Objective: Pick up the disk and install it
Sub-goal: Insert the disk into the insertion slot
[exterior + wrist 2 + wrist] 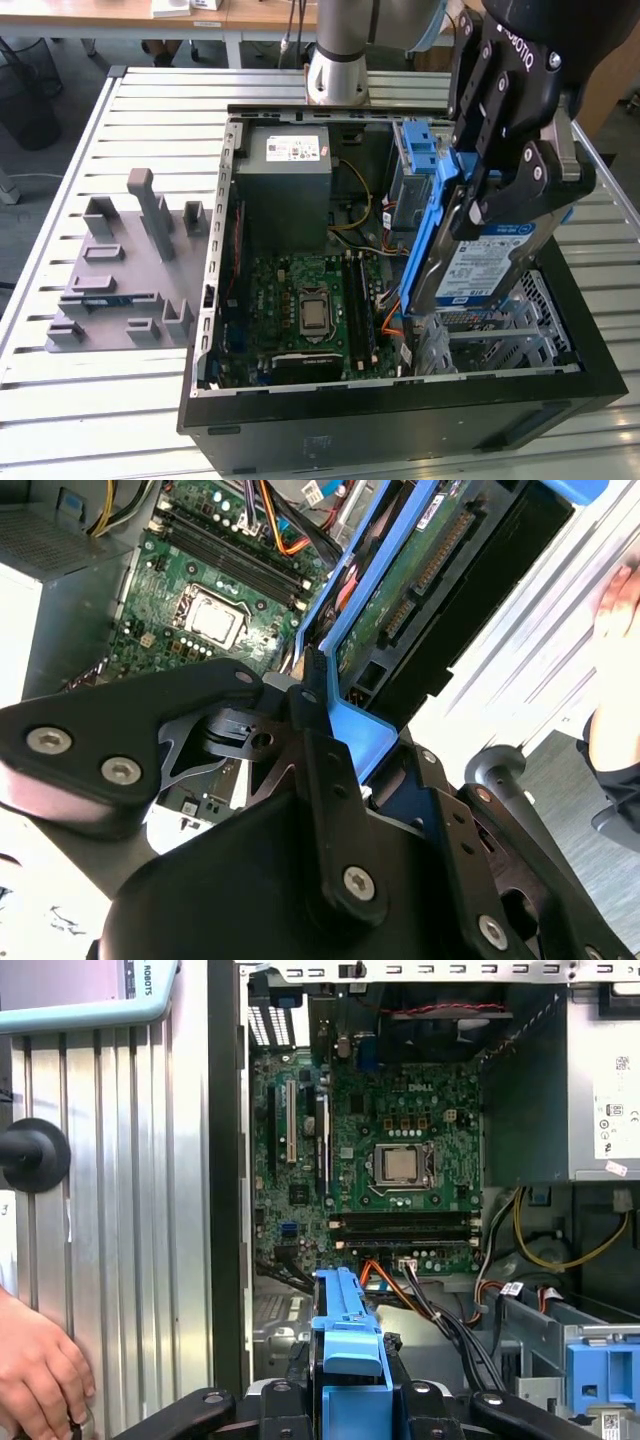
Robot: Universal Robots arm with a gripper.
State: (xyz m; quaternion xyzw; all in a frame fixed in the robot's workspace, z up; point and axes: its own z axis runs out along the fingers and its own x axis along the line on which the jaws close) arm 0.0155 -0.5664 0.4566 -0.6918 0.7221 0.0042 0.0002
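One disk [487, 262], one case [400, 425], one motherboard [290, 300].

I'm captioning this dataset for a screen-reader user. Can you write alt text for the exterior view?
The gripper holds the disk, blue-framed and tilted on edge, over the open computer case at the exterior view's right. Inside lie a green motherboard and grey power supply; a grey fixture plate sits on the slatted table at the exterior view's left.

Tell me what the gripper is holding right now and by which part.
The gripper holds the disk, clamped at its upper end across the blue carrier frame, above the open computer case.
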